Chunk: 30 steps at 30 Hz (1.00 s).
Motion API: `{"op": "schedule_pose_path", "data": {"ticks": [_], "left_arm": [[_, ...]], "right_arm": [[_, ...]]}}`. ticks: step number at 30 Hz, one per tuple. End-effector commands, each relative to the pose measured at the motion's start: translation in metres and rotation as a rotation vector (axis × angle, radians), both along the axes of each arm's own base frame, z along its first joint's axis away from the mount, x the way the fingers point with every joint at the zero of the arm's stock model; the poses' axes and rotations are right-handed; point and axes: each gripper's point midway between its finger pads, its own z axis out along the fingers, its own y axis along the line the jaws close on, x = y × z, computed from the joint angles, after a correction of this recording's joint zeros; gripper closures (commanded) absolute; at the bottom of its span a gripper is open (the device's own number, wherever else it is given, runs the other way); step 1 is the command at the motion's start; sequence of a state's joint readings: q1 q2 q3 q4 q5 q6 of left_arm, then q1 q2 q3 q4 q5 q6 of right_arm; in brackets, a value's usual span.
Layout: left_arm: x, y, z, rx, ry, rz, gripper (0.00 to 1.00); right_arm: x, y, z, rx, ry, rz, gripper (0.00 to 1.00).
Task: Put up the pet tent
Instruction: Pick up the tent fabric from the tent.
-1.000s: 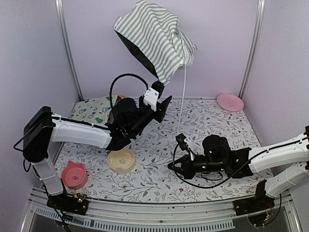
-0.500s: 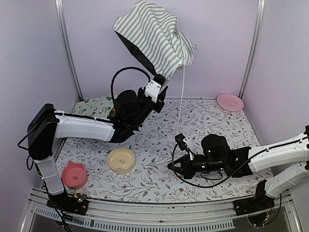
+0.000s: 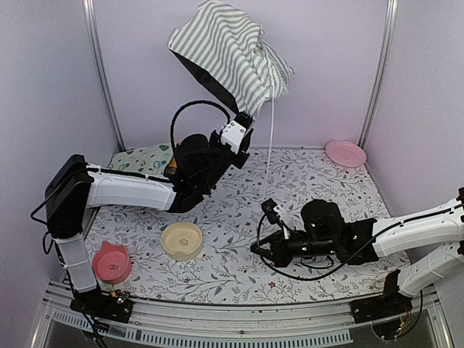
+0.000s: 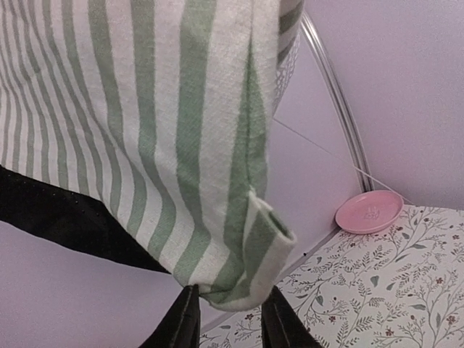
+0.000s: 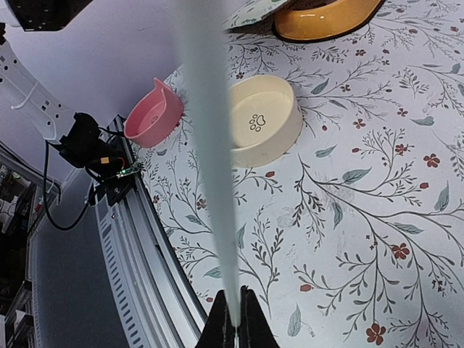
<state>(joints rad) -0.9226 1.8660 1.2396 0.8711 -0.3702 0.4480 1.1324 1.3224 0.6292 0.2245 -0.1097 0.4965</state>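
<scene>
The pet tent, striped grey-green and white fabric, hangs high against the back wall. My left gripper reaches up to its lowest corner. In the left wrist view that folded corner dips between the two black fingers, and the left gripper stands narrowly open around it. A thin white pole runs down from the tent to my right gripper, low over the table. The right gripper is shut on the pole.
A cream bowl and a pink bowl sit near the front left. A pink plate lies back right. The printed cream mat lies back left, next to an orange bowl. Metal posts flank the back.
My left gripper rose to the tent's lowest corner and its jaws narrowed around it. The tent tilted slightly. The right gripper kept hold of the pole, almost still.
</scene>
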Motion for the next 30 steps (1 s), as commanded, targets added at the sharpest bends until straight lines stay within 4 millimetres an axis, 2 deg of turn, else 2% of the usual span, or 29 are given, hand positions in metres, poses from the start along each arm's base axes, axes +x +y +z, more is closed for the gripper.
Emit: {"op": "schedule_pose_path", "data": {"ticks": [1,4,15,23,25,26,27,28,30], "left_arm": [[0.004,0.006,0.012,-0.021,-0.032,0.006,0.68],[0.001,0.009,0.012,-0.029,-0.035,0.012,0.65],[-0.003,0.012,0.016,-0.041,-0.067,0.009,0.73],[-0.01,0.01,0.018,-0.031,-0.097,-0.021,0.73],[-0.01,0.009,0.018,-0.029,-0.1,-0.025,0.79],[-0.01,0.009,0.018,-0.029,-0.101,-0.025,0.85],[-0.01,0.009,0.018,-0.029,-0.1,-0.024,0.96],[-0.009,0.01,0.017,-0.029,-0.099,-0.02,1.0],[-0.011,0.01,0.014,-0.037,-0.087,-0.026,1.0]], "right_arm": [[0.014,0.007,0.023,0.051,-0.041,-0.041,1.0],[0.013,0.008,0.022,0.049,-0.039,-0.038,1.0],[0.016,0.008,0.021,0.048,-0.034,-0.051,1.0],[0.016,0.01,0.02,0.045,-0.023,-0.051,1.0],[0.016,0.011,0.02,0.045,-0.022,-0.05,1.0],[0.016,0.011,0.022,0.048,-0.022,-0.05,1.0],[0.016,0.011,0.023,0.05,-0.022,-0.05,1.0],[0.016,0.011,0.023,0.05,-0.021,-0.048,1.0],[0.015,0.012,0.027,0.058,-0.023,-0.044,1.0]]}}
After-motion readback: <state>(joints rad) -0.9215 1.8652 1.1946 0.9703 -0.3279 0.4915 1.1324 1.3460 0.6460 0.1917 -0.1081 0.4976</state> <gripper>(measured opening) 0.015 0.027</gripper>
